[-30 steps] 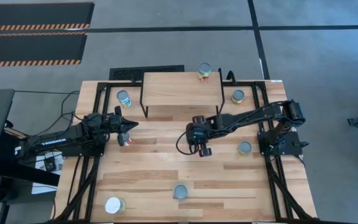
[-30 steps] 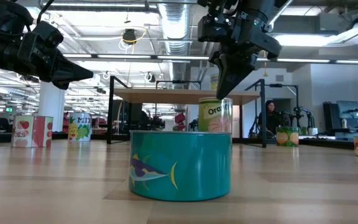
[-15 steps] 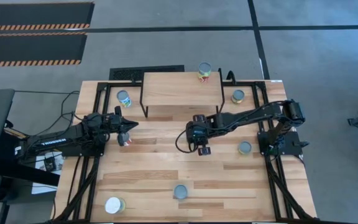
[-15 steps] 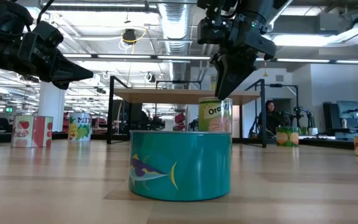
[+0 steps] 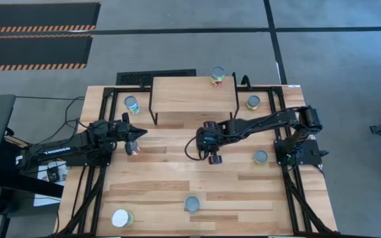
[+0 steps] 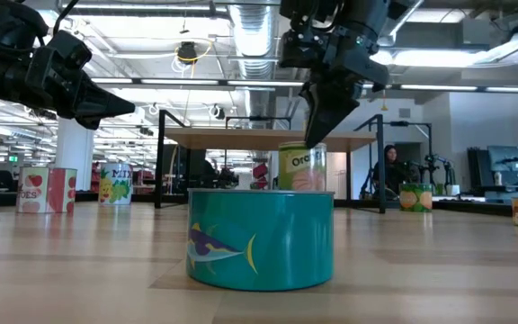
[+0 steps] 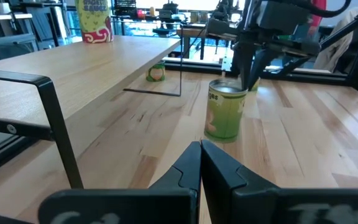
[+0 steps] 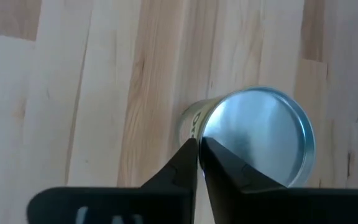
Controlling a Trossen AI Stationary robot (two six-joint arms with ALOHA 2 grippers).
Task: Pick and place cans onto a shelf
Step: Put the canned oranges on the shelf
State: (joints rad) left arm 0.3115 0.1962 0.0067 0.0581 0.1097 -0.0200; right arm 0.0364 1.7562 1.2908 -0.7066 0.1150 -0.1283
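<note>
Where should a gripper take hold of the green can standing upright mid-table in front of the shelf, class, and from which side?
Grip the green can across its curved side wall just below the silvery top, coming straight down from above. It stands upright with bare table all round, so opened fingers can straddle it. The right gripper hovers above its rim, fingers together.

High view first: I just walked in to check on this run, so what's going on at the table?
The right gripper, fingers shut, is down at the rim of a green can in mid-table, in front of the shelf; it has no grip on it. The left gripper, also shut, waits at the table's left side. A yellow-labelled can stands on the shelf's back corner.
</note>
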